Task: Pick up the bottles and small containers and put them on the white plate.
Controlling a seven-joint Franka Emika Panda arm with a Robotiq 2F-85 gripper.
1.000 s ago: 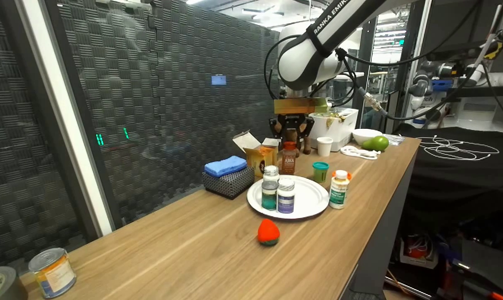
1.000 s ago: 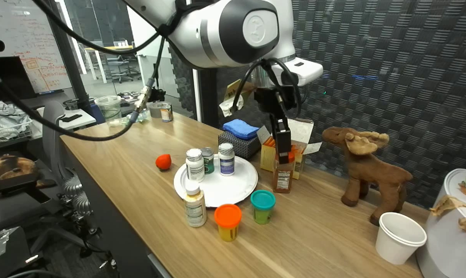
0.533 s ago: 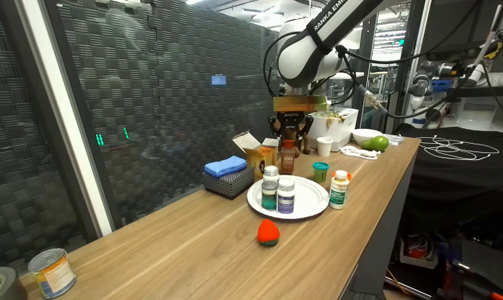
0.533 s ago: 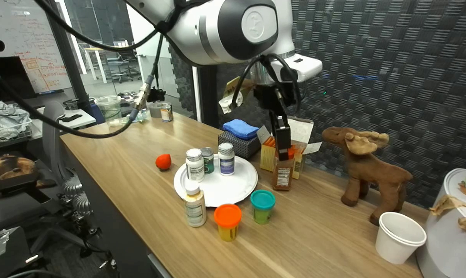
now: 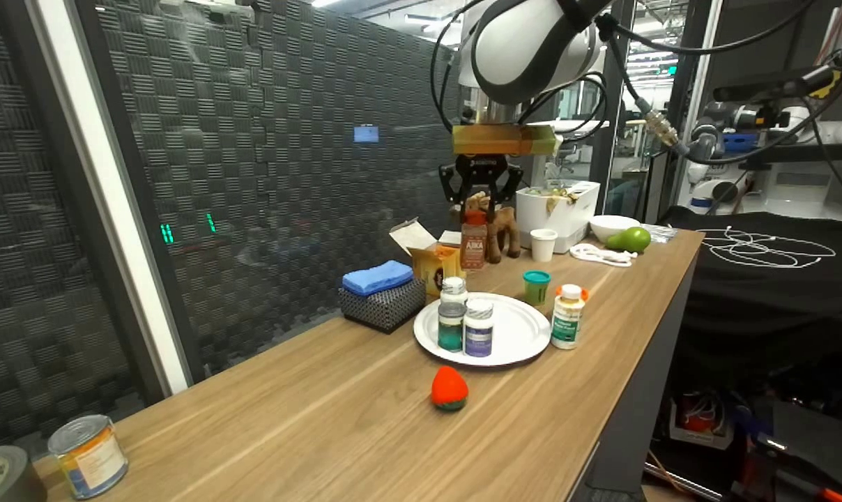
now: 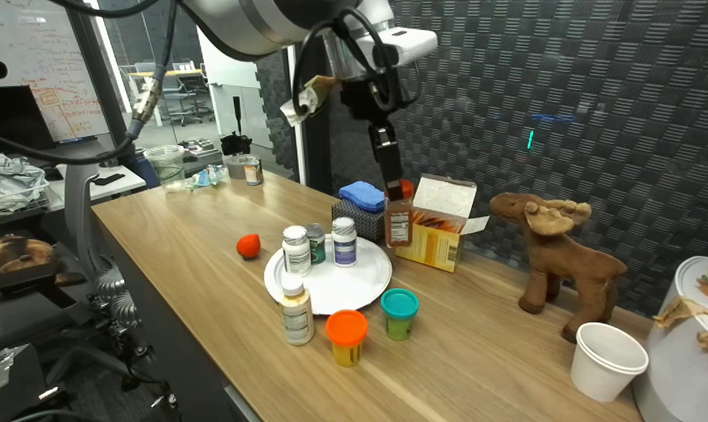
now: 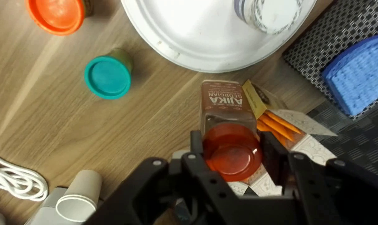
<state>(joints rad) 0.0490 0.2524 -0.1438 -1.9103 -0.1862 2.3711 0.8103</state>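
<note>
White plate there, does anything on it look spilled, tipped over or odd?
Nothing looks spilled or tipped; the three bottles stand upright. Odd: in the wrist view, small brownish marks on the rim of the white plate, possibly stains.

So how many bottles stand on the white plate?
3. In an exterior view, a white-labelled bottle stands left on the white plate, a green bottle partly behind it, and a purple-labelled bottle to their right.

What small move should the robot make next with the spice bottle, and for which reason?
Probably carry the spice bottle over a bare part of the plate: the claw grips its red cap, and the bottle hangs above the table, not yet over the plate.
</note>
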